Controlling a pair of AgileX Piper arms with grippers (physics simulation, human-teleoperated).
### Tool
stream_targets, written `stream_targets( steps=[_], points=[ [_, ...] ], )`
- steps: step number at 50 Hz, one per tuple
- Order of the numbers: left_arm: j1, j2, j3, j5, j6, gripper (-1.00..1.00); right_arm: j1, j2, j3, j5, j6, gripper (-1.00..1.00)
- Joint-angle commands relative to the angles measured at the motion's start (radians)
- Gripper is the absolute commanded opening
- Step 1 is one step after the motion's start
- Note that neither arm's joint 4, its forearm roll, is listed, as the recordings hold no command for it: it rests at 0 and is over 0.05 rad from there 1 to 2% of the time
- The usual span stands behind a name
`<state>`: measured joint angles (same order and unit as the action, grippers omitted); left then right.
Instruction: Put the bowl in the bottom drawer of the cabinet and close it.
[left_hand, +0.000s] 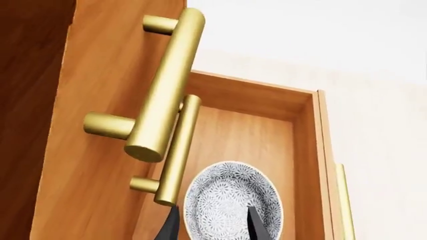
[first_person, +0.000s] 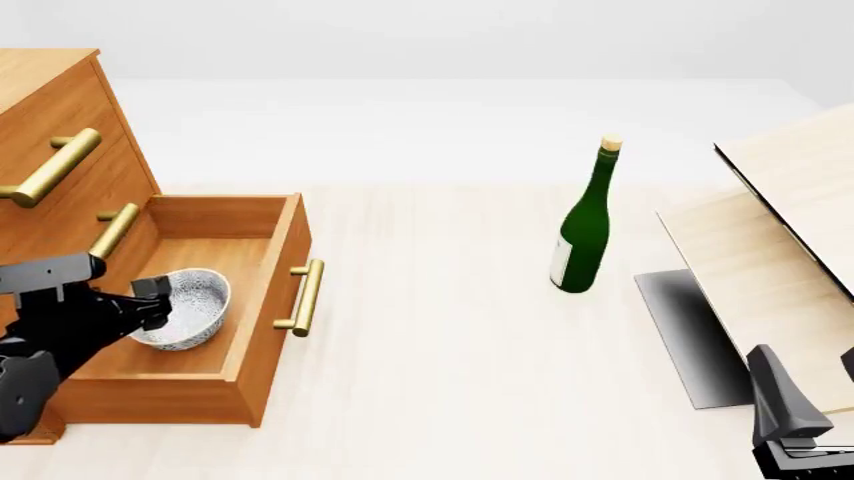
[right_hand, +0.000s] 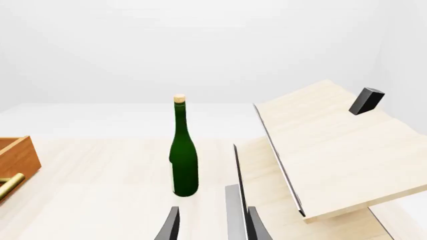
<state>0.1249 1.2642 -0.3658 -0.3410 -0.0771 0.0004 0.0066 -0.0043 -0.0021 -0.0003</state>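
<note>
The cabinet (first_person: 67, 120) stands at the table's left. Its bottom drawer (first_person: 274, 290) is pulled out, with the brass handle (first_person: 307, 297) facing right. The speckled white bowl (first_person: 194, 300) lies inside the drawer, tilted a little. My left gripper (first_person: 154, 303) hangs over the drawer at the bowl's left rim. In the left wrist view the bowl (left_hand: 227, 195) shows between the spread fingers of my left gripper (left_hand: 213, 227), which is open, one finger outside the rim and one over the inside. My right gripper (first_person: 806, 372) waits open at the near right, holding nothing.
A green wine bottle (first_person: 583, 235) stands upright mid-table. A pale wooden board structure (first_person: 787, 230) slopes at the right over a dark grey base (first_person: 687, 335). The two upper drawers' brass handles (left_hand: 163, 85) jut out just above the open drawer.
</note>
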Motion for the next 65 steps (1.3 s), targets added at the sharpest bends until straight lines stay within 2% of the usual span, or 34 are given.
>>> stream_targets(
  steps=[1,15,24,40,50,65],
  points=[
    [-0.011,-0.071,-0.002,0.043,0.017,1.0,0.0,0.0,0.0,0.0,0.0,1.0],
    [-0.047,-0.155,0.001,0.087,0.023,1.0,0.0,0.0,0.0,0.0,0.0,1.0],
    [-0.072,-0.223,-0.006,0.14,0.059,1.0,0.0,0.0,0.0,0.0,0.0,1.0],
    [-0.124,-0.315,-0.026,0.222,0.084,1.0,0.0,0.0,0.0,0.0,0.0,1.0],
    [-0.204,-0.361,-0.043,0.253,0.118,1.0,0.0,0.0,0.0,0.0,0.0,1.0],
    [-0.308,-0.392,-0.073,0.298,0.128,1.0,0.0,0.0,0.0,0.0,0.0,1.0]
  ],
)
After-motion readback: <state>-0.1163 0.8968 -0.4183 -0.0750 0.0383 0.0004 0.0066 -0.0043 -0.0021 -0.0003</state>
